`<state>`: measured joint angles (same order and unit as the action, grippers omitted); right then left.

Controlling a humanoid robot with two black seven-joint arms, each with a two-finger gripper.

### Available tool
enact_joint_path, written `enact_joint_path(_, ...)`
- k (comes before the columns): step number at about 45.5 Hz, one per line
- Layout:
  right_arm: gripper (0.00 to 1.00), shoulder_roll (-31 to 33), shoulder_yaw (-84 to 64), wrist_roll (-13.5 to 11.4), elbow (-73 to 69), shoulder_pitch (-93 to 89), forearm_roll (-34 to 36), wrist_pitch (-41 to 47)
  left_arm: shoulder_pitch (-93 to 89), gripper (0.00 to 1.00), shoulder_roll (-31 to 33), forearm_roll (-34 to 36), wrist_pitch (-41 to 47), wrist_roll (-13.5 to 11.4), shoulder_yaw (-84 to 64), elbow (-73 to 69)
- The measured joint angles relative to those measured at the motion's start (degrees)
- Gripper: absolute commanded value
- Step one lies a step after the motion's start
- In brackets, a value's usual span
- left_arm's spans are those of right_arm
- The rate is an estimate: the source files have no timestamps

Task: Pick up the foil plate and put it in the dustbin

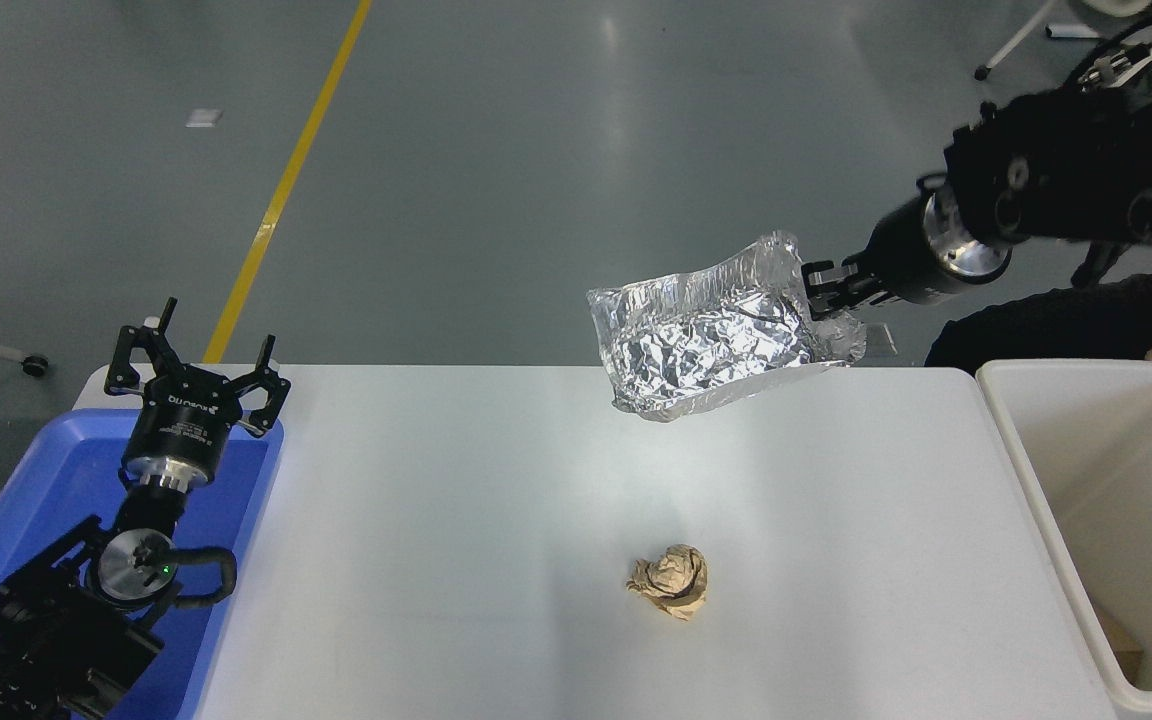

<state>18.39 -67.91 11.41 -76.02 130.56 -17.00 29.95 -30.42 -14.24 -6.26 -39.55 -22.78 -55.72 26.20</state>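
Note:
The foil plate [711, 340] is a shiny crinkled silver tray, held high above the table's far edge and tilted. My right gripper [821, 290] is shut on its right rim, with the arm coming in from the upper right. The dustbin [1056, 500] is a large off-white bin at the table's right end, below and to the right of the held plate. My left gripper [196, 365] is open and parked at the lower left, over the blue tray.
A crumpled brown paper ball [671, 582] lies on the white table [456, 520] near the front middle. A shallow blue tray [26, 500] stands at the left end. A person's dark sleeve [1056, 325] rests behind the dustbin.

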Motion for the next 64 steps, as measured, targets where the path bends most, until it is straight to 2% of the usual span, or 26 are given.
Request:
enact_joint_path(19, 0.00, 1.80, -2.42, -0.35, -3.55, 10.30, -0.04, 5.90, 0.01, 1.00, 0.00, 0.02, 0.00, 0.01, 0.00, 0.00)
enact_joint_path(26, 0.00, 4.95, -6.54, -0.40, -3.00, 10.85, -1.49, 6.14, 0.03, 1.00, -0.01, 0.02, 0.00, 0.01, 0.00, 0.00)
enact_joint_path(32, 0.00, 11.29, -10.48, -0.35, -0.15, 9.83, -6.03, 6.21, 0.06, 1.00, -0.01, 0.02, 0.00, 0.01, 0.00, 0.00)
enact_joint_path(39, 0.00, 21.92, -12.57, -0.15, 6.81, 6.01, -14.18, 6.24, 0.09, 1.00, 0.00, 0.01, -0.01, 0.00, 0.00, 0.01)
enact_joint_path(46, 0.00, 31.55, -11.52, 0.15, 14.90, -0.34, -19.13, 6.14, 0.08, 1.00, -0.01, -0.03, -0.01, 0.00, 0.00, 0.00)
enact_joint_path(56, 0.00, 41.75, -2.35, 0.25, 25.41, -17.19, -21.54, 2.80, 0.06, 1.00, 0.00, -0.03, -0.01, -0.01, 0.00, 0.00)
enact_joint_path(64, 0.00, 43.79, 10.45, -0.29, 31.90, -37.49, -18.56, -2.82, 0.06, 1.00, 0.00, -0.05, 0.00, -0.04, 0.00, 0.00)
